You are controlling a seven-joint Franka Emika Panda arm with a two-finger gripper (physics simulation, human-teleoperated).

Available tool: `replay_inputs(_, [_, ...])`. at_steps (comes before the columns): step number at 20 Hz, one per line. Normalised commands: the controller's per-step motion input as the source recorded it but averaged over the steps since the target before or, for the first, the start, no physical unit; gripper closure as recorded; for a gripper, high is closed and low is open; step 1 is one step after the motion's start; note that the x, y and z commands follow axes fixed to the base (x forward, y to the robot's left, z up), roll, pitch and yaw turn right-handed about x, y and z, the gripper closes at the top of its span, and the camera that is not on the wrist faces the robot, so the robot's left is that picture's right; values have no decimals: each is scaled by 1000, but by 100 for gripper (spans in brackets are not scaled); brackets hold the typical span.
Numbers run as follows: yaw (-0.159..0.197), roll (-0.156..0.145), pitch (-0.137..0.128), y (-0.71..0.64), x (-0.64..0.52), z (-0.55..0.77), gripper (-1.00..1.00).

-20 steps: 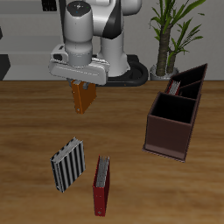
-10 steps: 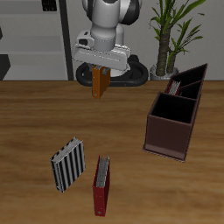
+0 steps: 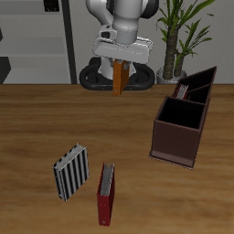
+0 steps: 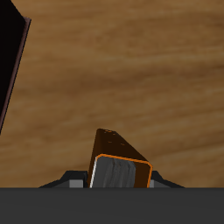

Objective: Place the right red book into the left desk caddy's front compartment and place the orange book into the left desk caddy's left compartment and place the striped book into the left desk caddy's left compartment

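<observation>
The wooden table (image 3: 55,123) is filling most of the exterior frame, with the white robot arm (image 3: 123,14) reaching down from the top centre. At right of centre the dark reddish-brown caddy box (image 3: 178,132) is standing open-topped, and just above it, toward the upper right, its back compartments are sitting near-black with thin reddish rims; the right red book (image 3: 182,90) is showing as a sliver of red with tan edge at its near end, though which compartment holds it cannot be told. A potted plant (image 3: 178,32) is rising behind the caddy. In the lower left, the striped book (image 3: 69,172) is standing upright on the table, and just beside it, toward the bottom centre, a longer, darker red book (image 3: 106,194) is standing with its grey page edge showing. The gripper (image 3: 121,66), at top centre, is pinching the orange book (image 3: 120,79), which is hanging upright in the air above the table's far part, well apart from the caddy. In the wrist view the orange book (image 4: 120,157) is jutting out between the fingers over bare wood.
</observation>
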Motion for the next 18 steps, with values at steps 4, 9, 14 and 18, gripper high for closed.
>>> replay_inputs(4, [-1, 42, -26, 531, -203, -31, 100])
replay_inputs(9, [46, 49, -10, 619, -315, -94, 100])
replay_inputs(14, [-66, -45, -14, 86, -249, -24, 100])
replay_inputs(18, [-72, 14, -36, 287, -503, -94, 100])
